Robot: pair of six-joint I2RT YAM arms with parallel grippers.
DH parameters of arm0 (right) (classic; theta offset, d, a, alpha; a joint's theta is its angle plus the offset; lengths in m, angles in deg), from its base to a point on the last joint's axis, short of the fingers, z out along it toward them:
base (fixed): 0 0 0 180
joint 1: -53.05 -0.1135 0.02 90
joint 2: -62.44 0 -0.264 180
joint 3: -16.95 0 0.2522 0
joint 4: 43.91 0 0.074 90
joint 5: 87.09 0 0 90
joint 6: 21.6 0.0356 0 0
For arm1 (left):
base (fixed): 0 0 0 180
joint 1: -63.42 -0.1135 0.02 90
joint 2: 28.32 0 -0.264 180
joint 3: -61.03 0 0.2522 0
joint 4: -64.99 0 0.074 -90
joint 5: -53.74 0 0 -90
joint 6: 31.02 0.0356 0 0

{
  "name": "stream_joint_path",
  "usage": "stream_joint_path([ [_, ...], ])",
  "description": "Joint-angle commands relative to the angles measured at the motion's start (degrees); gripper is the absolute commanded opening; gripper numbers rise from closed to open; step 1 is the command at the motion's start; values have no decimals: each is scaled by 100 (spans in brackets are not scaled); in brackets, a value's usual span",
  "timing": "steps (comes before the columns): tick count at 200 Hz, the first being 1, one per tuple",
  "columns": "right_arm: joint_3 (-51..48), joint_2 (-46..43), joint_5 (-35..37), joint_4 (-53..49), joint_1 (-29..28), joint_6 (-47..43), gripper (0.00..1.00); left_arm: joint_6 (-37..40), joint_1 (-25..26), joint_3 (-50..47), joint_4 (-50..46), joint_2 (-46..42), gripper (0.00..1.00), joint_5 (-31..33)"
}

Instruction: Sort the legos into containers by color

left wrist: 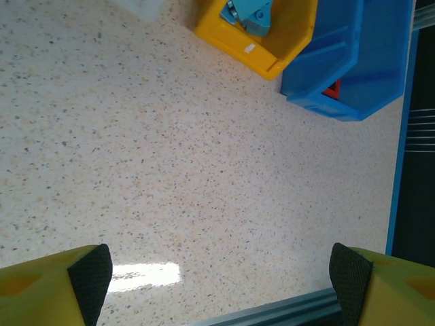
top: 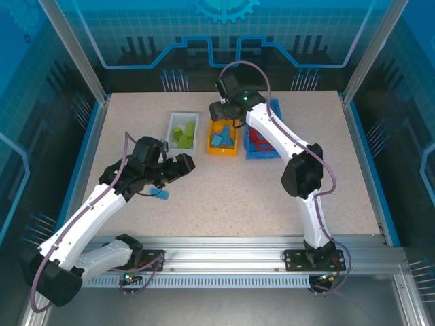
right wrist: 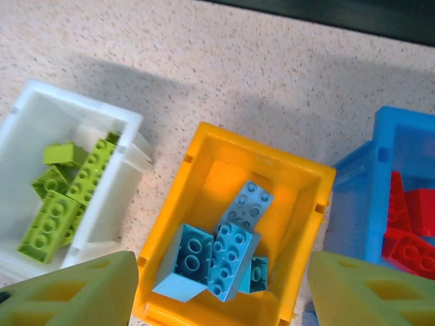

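Containers, three, open-topped, are set in a row on the far half of the surface [top: 238,197], just beside one another, each with its long axis running from the near edge to the far edge. The white container [right wrist: 75,102] stands at left; green legos [right wrist: 51,227] are heaped in it, studs mostly up, the longest lying diagonally across the floor. The orange container [right wrist: 265,151] stands in the middle; light blue legos [right wrist: 231,255] are piled in it, one flat with studs up and long axis oblique, others tipped on edge. The blue container [right wrist: 353,204] stands at right, with red legos [right wrist: 408,238] inside against its wall. One loose light blue lego [top: 160,194] lies on the surface beside the left forearm, well apart from the row; its long axis cannot be told. The right pincer [right wrist: 223,272] is held above the orange container, jaws wide, nothing between them. The left pincer [left wrist: 217,272] is held over bare surface, jaws wide, likewise empty. The surface is speckled beige, edged in blue and bounded by aluminium rails [top: 224,248]. Blue backdrop panels [top: 136,27] with circuit lines and a gear motif enclose the room.
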Motion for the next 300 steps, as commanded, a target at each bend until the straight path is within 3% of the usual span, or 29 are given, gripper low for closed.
stream_joint_path([
  [1, -1505, -1214, 146, 600, -372, -121, 61, -687, 35, -386, -1123, -578, 86, 1071],
  [24, -2727, -2062, 228, 1171, -875, -140, 61, -1064, -84, -672, -1554, -721, 87, 1365],
  [54, -4376, -3015, 51, 2117, -1712, -235, 63, -1204, -701, -1106, -1425, -633, 87, 965],
  [78, -5459, -3572, -726, 2879, -2264, -440, 69, -1366, -1076, -1356, -977, -358, 88, 732],
  [104, -6055, -3817, -1290, 3139, -2613, -422, 70, -1698, -1255, -1455, -518, 114, 88, 757],
  [156, -6564, -4167, -1461, 3329, -2966, -323, 71, -2171, -1552, -1489, 468, 1282, 84, 841],
  [172, -6573, -4216, -1422, 3269, -2991, -323, 71, -2256, -1598, -1513, 678, 1633, 79, 842],
  [207, -6603, -4364, -1334, 3196, -2996, -279, 71, -2373, -1611, -1592, 929, 2063, 58, 834],
  [238, -6631, -4427, -1188, 3172, -2987, -284, 71, -2337, -1615, -1685, 1109, 1970, 22, 811],
  [264, -6638, -4640, -835, 3053, -2870, -236, 69, -2010, -1607, -1500, 1074, 1789, 10, 829],
  [300, -6884, -5468, -353, 3119, -2216, 173, 67, -949, -1249, -350, 929, 1710, 7, 886],
])
